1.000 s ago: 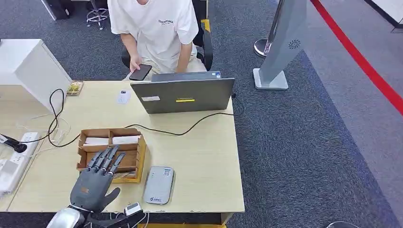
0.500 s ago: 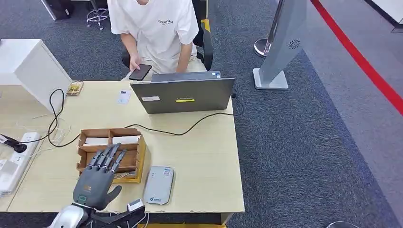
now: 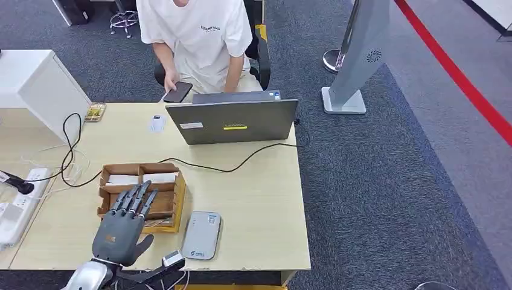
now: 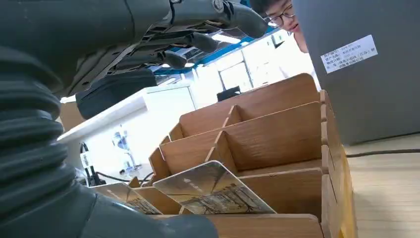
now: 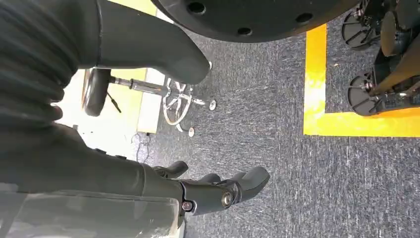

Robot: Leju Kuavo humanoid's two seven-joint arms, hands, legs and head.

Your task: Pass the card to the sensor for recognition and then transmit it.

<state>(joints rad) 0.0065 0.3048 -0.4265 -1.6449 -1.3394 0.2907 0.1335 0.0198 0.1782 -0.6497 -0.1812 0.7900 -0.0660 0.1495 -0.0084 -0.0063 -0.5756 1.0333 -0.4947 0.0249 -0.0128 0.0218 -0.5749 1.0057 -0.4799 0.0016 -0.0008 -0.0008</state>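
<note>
A wooden card box (image 3: 175,208) with several compartments stands on the table's near left part. White cards (image 3: 160,177) lie in its far compartments. Picture cards (image 4: 213,191) lean in a near compartment, seen in the left wrist view. My left hand (image 3: 121,226) hovers over the box's near side, its fingers (image 4: 198,39) stretched out and apart above the compartments, holding nothing. The grey card sensor (image 3: 202,234) lies flat just right of the box. My right hand (image 5: 114,163) hangs over carpet, fingers loosely bent and holding nothing.
A person in a white shirt (image 3: 196,36) sits behind an open grey laptop (image 3: 232,121), holding a phone (image 3: 177,92). A black cable (image 3: 229,168) runs across the table. A power strip (image 3: 18,208) and wires lie at the left edge, and a white box (image 3: 36,84) stands at the far left.
My left hand has barely shifted and its fingers stay spread over the card box. The person's phone has moved slightly.
</note>
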